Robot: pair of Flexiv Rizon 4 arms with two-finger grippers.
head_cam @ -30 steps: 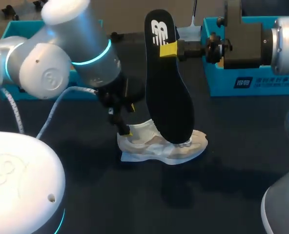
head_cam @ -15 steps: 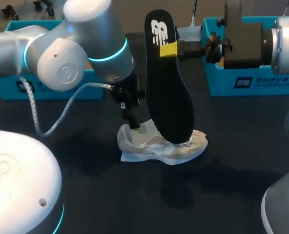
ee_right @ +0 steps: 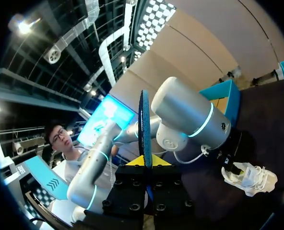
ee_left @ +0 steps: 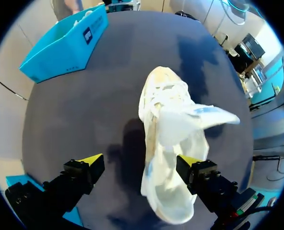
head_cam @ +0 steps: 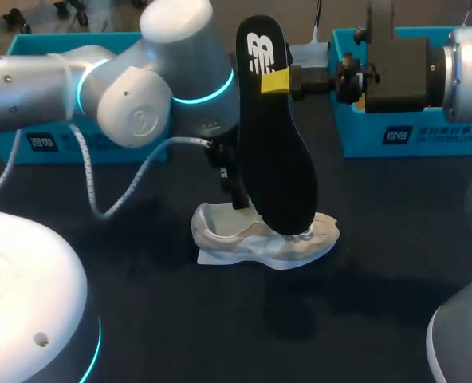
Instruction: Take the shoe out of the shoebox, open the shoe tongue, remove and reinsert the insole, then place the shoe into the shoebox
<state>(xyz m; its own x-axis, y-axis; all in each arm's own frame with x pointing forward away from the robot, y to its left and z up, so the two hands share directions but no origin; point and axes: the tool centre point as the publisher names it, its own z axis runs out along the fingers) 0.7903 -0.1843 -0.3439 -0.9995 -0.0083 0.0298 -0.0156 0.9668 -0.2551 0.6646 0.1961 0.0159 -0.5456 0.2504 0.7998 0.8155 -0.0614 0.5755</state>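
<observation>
At the middle of the tabletop (head_cam: 180, 319) the pale shoe (head_cam: 264, 238) lies on its sole, out of any box. Over its heel end the left gripper (head_cam: 237, 195) points down. In the left wrist view its fingers (ee_left: 90, 162) stand wide open, one over bare tabletop, the other over the shoe's (ee_left: 173, 143) edge. The right gripper (head_cam: 277, 80) comes in level from the right, fingers closed on the black insole (head_cam: 272, 152) near its upper end. The insole hangs upright, its lower end in front of the shoe's opening. In the right wrist view the insole (ee_right: 145, 129) shows edge-on, rising from between the fingers (ee_right: 156, 162). A left box (head_cam: 68, 136) and a right box (head_cam: 411, 136), both blue, stand at the far side.
</observation>
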